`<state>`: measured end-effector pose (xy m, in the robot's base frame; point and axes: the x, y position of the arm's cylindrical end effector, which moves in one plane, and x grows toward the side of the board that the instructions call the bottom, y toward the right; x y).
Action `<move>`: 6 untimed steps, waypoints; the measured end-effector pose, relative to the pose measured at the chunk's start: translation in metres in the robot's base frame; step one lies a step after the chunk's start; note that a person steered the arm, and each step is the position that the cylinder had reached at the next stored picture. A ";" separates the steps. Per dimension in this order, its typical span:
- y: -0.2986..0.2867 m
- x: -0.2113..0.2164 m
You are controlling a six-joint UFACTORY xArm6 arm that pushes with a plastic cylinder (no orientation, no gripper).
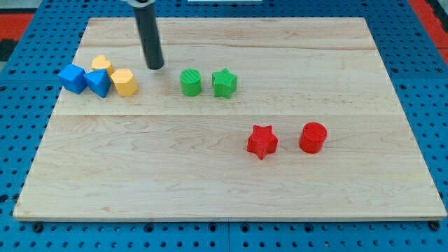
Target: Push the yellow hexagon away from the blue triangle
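The yellow hexagon (pixel 124 82) lies at the view's left, touching the right side of the blue triangle (pixel 98 82). A blue cube (pixel 72 78) sits against the triangle's left, and a second yellow block (pixel 102 65), rounded in shape, sits just above the triangle. My tip (pixel 155 66) rests on the board up and to the right of the yellow hexagon, a short gap away from it and not touching any block.
A green cylinder (pixel 190 82) and a green star (pixel 225 83) lie to the right of my tip. A red star (pixel 262 141) and a red cylinder (pixel 313 137) lie lower right. The wooden board (pixel 224 189) sits on a blue pegboard.
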<state>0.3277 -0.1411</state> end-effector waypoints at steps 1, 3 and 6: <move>-0.030 0.004; -0.041 0.050; -0.051 0.126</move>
